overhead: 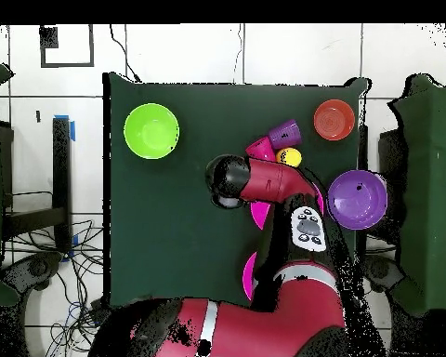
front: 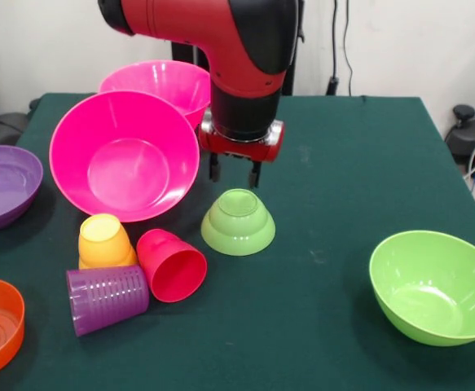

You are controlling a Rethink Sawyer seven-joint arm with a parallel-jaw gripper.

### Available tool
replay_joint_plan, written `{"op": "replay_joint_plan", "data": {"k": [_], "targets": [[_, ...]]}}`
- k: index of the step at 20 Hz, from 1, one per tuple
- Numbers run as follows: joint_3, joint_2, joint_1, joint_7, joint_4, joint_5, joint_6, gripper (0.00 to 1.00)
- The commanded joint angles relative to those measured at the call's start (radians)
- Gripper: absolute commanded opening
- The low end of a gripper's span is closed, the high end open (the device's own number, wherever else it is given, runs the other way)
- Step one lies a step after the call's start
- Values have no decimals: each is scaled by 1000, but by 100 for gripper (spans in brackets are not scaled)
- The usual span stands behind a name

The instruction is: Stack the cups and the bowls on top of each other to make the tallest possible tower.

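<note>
Hovering just behind the small upturned green plastic bowl [front: 238, 221], which sits right of the toppled red plastic cup [front: 172, 265], the gripper [front: 235, 173] hangs fully open and empty, apparently approaching a pick that needs a forward, downward move.

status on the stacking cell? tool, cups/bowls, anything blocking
Tool empty, hovering above the upside-down small green bowl. Nothing stacked yet. Red cup and purple cup lie on their sides beside the yellow-orange cup. Nothing blocking.
</note>
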Motion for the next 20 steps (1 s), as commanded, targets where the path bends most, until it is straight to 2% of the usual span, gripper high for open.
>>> {"op": "replay_joint_plan", "data": {"k": [1,5,8,9,20], "targets": [[88,173,-5,107,-67,-9,-169,100],[75,260,-2,104,-140,-31,-269,100],[74,267,0,95,-148,-35,-264,100],[76,270,-1,83,-154,-34,-226,0],[77,271,-3,81,-156,-29,-209,0]]}}
